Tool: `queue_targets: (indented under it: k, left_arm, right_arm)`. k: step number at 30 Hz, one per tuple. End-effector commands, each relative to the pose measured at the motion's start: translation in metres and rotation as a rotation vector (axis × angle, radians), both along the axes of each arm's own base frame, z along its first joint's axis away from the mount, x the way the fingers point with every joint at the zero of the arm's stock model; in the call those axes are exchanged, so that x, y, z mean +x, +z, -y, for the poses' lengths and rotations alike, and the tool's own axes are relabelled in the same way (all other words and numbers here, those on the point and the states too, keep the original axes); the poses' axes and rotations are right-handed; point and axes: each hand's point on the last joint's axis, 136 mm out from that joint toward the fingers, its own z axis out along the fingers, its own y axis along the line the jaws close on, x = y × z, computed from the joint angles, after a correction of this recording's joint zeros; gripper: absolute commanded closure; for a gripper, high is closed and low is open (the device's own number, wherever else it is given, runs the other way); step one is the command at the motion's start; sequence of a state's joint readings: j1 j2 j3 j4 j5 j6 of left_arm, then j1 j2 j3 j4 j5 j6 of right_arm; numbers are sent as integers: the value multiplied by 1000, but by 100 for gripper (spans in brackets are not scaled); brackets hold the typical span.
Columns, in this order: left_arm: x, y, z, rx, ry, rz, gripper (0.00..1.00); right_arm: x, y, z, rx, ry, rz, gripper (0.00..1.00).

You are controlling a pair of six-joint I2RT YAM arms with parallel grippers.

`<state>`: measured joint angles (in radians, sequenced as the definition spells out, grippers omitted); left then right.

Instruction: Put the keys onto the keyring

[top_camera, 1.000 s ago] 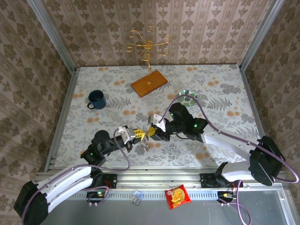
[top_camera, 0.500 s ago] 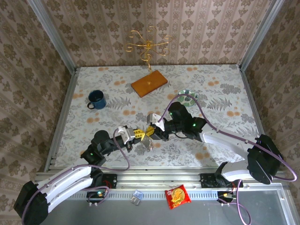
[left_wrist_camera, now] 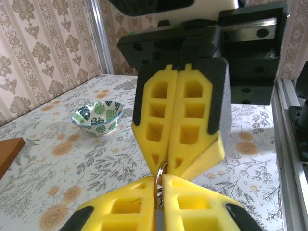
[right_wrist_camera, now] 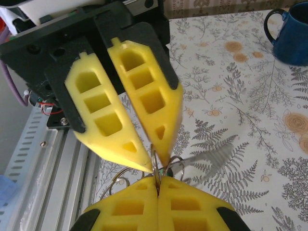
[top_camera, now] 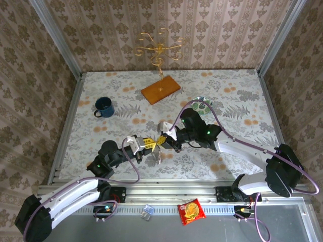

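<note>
Tip to tip over the table (top_camera: 227,101), right gripper (right_wrist_camera: 158,182) and left gripper (left_wrist_camera: 160,179) both pinch the keyring (right_wrist_camera: 154,163), and a blurred blade, probably one of the keys (right_wrist_camera: 207,161), hangs just beneath them.

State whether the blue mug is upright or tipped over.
Upright: the blue mug stands on its base, open mouth facing up, handle to its side.

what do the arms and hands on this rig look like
The left arm and right arm match: black joints with small green lights, white links near the base, purple cables looping alongside. The left hand and right hand each have a black body and two yellow wedge-shaped fingers with square recesses.
</note>
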<state>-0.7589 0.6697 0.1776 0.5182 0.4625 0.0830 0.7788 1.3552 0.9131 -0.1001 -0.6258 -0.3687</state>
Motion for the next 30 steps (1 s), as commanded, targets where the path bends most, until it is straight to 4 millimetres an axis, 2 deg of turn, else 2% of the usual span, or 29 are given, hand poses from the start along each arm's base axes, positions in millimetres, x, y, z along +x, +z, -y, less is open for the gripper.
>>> queue_targets:
  k: [1, 8, 13, 18, 21, 22, 25, 28, 30]
  left_arm:
    - [1, 3, 0, 32, 7, 12, 85]
    - [1, -1, 3, 93, -8, 13, 86]
    - [2, -3, 6, 117, -20, 12, 88]
    - [3, -1, 7, 122, -23, 20, 91]
    - [2, -1, 8, 121, -27, 19, 98]
    - [1, 0, 8, 120, -29, 19, 100]
    - [0, -2, 7, 115, -27, 19, 100]
    - [-1, -1, 5, 91, -23, 25, 100]
    - [-1, 0, 5, 76, -22, 26, 100]
  right_arm:
    - [-4, 15, 0, -15, 53, 50, 100]
    - [-9, 15, 1, -113, 101, 70, 100]
    - [-14, 7, -5, -175, 143, 74, 100]
    - [-19, 5, -9, -206, 177, 74, 100]
    - [-18, 7, -9, -195, 167, 71, 100]
    - [-17, 8, -8, -184, 156, 68, 99]
    - [-6, 15, -2, -132, 83, 42, 82]
    - [-1, 23, 9, -65, 31, 16, 75]
    - [-3, 20, 12, -50, 25, 6, 72]
